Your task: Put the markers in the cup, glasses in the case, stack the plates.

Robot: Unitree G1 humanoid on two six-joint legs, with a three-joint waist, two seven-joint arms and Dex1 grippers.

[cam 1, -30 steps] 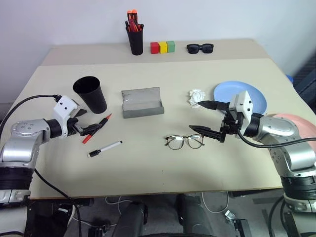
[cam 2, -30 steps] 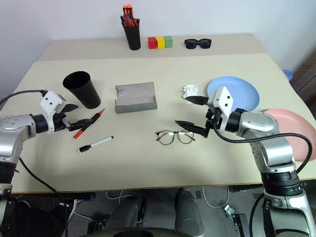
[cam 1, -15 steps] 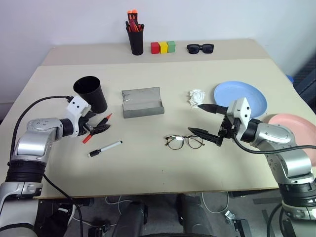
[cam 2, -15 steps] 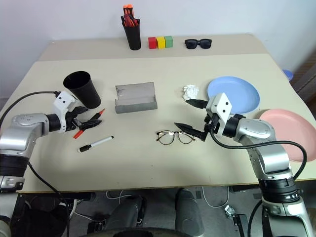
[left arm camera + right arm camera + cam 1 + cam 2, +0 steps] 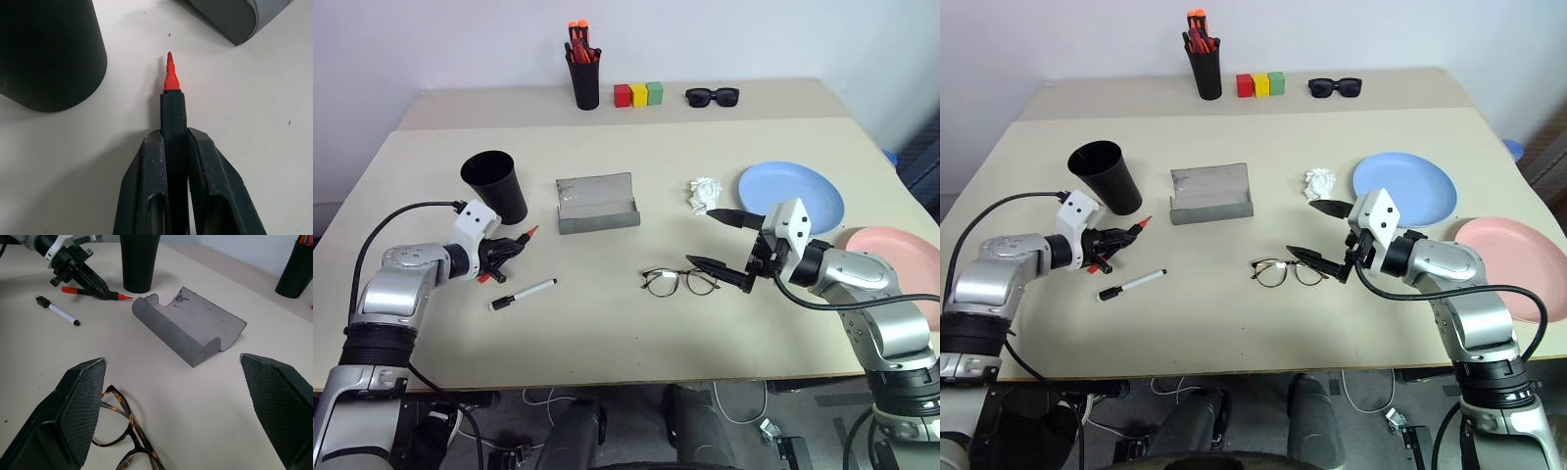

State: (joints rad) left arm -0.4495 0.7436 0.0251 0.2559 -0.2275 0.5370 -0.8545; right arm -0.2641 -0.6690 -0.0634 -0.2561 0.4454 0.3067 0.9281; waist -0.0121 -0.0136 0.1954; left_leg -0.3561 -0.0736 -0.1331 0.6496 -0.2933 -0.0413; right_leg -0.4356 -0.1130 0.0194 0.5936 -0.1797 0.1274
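My left gripper [image 5: 509, 250] is shut on the red and black marker [image 5: 170, 78], which lies on the table in front of the black cup [image 5: 494, 186]. The marker's red tip pokes out past the fingers [image 5: 149, 161]. The white marker [image 5: 523, 294] lies just nearer the table's front edge. The grey case [image 5: 595, 203] stands open mid-table. The wire-framed glasses [image 5: 678, 282] rest in front of it, with my right gripper [image 5: 700, 235] open just to their right and a little above them. The blue plate [image 5: 790, 196] and the pink plate [image 5: 1503, 264] sit apart at the right.
A crumpled white paper [image 5: 703, 192] lies beside the blue plate. At the back stand a black pen holder with orange-capped pens [image 5: 583, 78], three coloured blocks [image 5: 637, 94] and black sunglasses [image 5: 711, 95].
My left gripper has sunk a little onto the red and black marker and closed on it. The right gripper has stayed open beside the glasses.
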